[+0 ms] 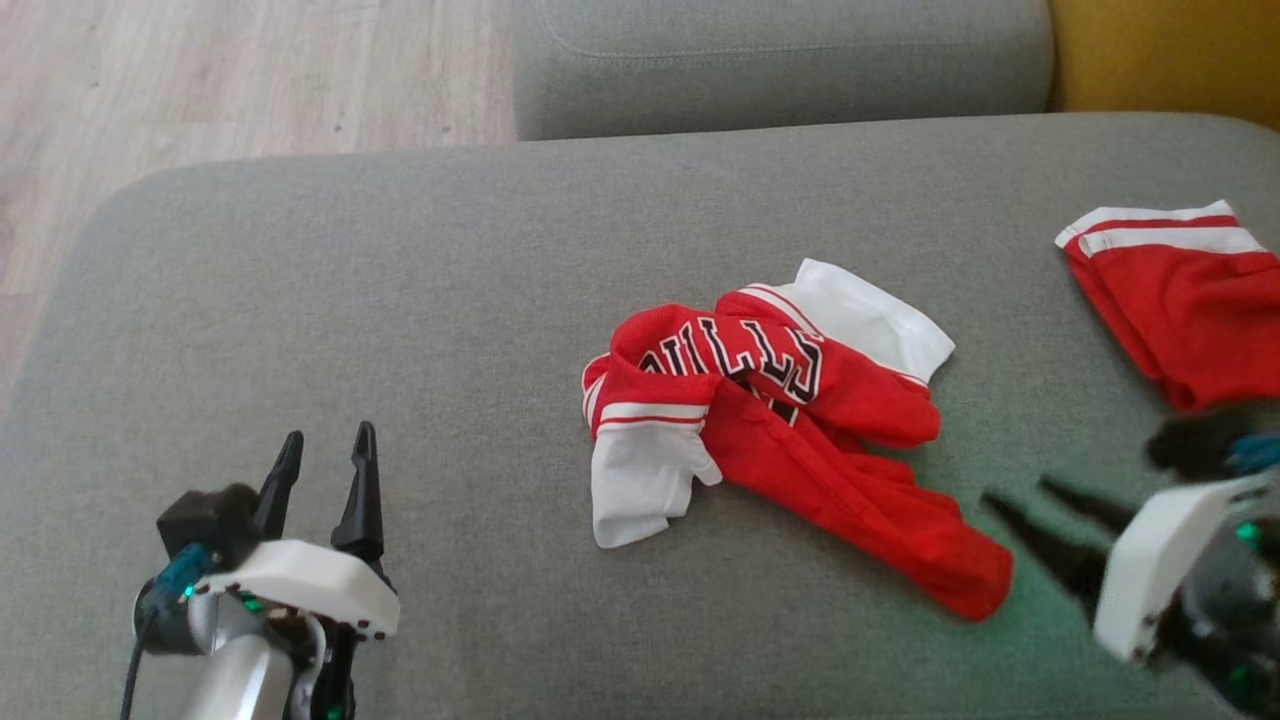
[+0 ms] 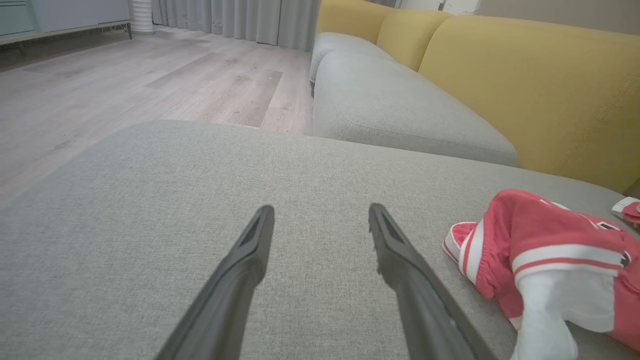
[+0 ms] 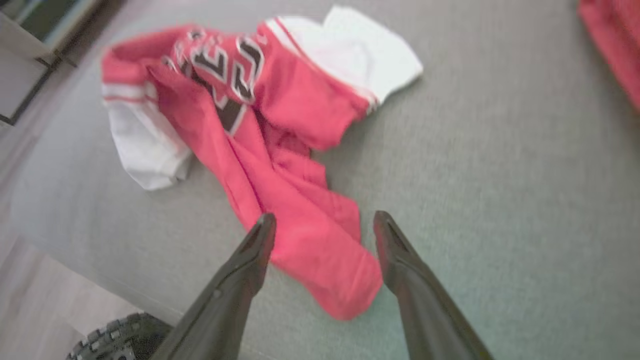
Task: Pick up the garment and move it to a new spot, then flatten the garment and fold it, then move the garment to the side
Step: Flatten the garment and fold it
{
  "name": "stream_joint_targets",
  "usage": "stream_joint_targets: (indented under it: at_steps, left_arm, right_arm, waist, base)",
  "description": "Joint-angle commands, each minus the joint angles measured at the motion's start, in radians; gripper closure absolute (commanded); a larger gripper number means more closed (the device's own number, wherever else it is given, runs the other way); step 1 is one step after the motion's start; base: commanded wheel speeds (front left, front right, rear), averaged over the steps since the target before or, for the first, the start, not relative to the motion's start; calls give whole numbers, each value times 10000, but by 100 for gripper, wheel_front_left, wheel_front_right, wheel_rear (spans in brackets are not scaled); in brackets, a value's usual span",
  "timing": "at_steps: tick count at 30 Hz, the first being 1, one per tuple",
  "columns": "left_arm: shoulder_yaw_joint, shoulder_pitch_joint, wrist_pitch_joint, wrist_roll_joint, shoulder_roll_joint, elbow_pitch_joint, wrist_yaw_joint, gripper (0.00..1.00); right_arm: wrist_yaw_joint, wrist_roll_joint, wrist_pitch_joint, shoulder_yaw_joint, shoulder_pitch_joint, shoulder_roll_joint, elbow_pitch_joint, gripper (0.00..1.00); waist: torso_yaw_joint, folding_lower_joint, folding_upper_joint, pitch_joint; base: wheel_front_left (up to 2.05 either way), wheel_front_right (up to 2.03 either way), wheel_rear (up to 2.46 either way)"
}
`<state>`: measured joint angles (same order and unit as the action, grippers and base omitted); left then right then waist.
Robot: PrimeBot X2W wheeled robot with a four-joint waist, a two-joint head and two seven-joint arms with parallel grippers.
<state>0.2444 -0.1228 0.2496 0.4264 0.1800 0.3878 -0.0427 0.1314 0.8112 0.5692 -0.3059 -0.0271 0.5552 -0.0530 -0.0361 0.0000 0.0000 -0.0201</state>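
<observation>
This is a home living room. The left pincer hangs over a wide grey fabric sofa seat, with a second grey seat cushion beyond its tips and mustard-yellow back cushions further to their right. Ahead and to the left of the pincer, pale wood-plank flooring runs to floor-length grey curtains and a low cabinet on thin dark legs.
</observation>
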Motion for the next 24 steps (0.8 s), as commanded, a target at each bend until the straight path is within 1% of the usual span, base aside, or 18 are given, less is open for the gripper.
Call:
stream_joint_targets:
  at_steps: [1, 3, 5, 7, 8, 10, 12, 14, 18, 21, 22, 23, 24]
  left_arm:
    - [-432, -317, 122, -27, 90, -279, 37, 0]
    - [-433, -315, 122, -38, 67, -261, 43, 0]
    - [-427, -335, 122, -45, 44, -250, 60, 0]
    - [-413, -395, 122, -59, 15, -262, 82, 0]
    - [-395, -434, 122, -70, -5, -267, 93, 0]
    - [-376, -508, 122, -79, -35, -271, 115, 0]
    - [-363, -588, 122, -84, -56, -246, 150, 0]
    - [-359, -661, 122, -89, -86, -212, 171, 0]
    - [-378, -772, 122, -119, -154, -151, 193, 0]
    - [-399, -825, 122, -141, -188, -104, 236, 0]
    - [-415, -833, 122, -149, -197, -90, 246, 0]
    - [-431, -838, 122, -158, -204, -78, 255, 0]
    - [-445, -839, 122, -170, -212, -67, 262, 0]
  right_arm:
    - [-7, 28, -180, 167, -205, 353, 464, 0]
    - [-7, -99, -459, 643, -305, 301, 718, 0]
    - [-7, -498, -809, 992, -527, 156, 730, 0]
    - [-7, -739, -1101, 1307, -871, -320, 390, 0]
    - [-7, -925, -1079, 1206, -1047, -481, 202, 0]
    - [-7, -927, -941, 1111, -1423, -1002, -339, 0]
    - [-7, -836, -588, 1124, -1812, -1441, -1172, 0]
    - [-7, -784, -90, 1107, -2210, -1720, -2006, 0]
    - [-7, -383, 357, 1416, -3038, -2273, -3453, 0]
    - [-7, 45, 421, 1433, -3309, -2410, -3864, 0]
    - [-7, 211, 451, 1367, -3363, -2411, -3909, 45]
    - [-7, 328, 441, 1284, -3400, -2363, -3926, 100]
    - [-7, 411, 378, 1215, -3427, -2300, -3942, 100]
  waist:
    - [-24, 0, 0, 27]
    - [-63, 0, 0, 41]
    - [-115, 0, 0, 1]
    - [-190, 0, 0, -102]
    - [-239, 0, 0, -163]
    - [-339, 0, 0, -307]
    - [-461, 0, 0, -445]
    - [-593, 0, 0, -571]
    - [-906, 0, 0, -781]
    - [-1045, 0, 0, -850]
    - [-1077, 0, 0, -864]
    - [-1101, 0, 0, -874]
    - [-1123, 0, 0, -877]
  base:
    - [0, 0, 0]
    - [0, 0, 0]
    - [0, 0, 0]
    - [0, 0, 0]
    - [0, 0, 0]
    - [0, 0, 0]
    - [0, 0, 0]
    - [0, 0, 0]
    - [0, 0, 0]
    - [0, 0, 0]
    - [0, 0, 0]
    - [0, 0, 0]
    - [0, 0, 0]
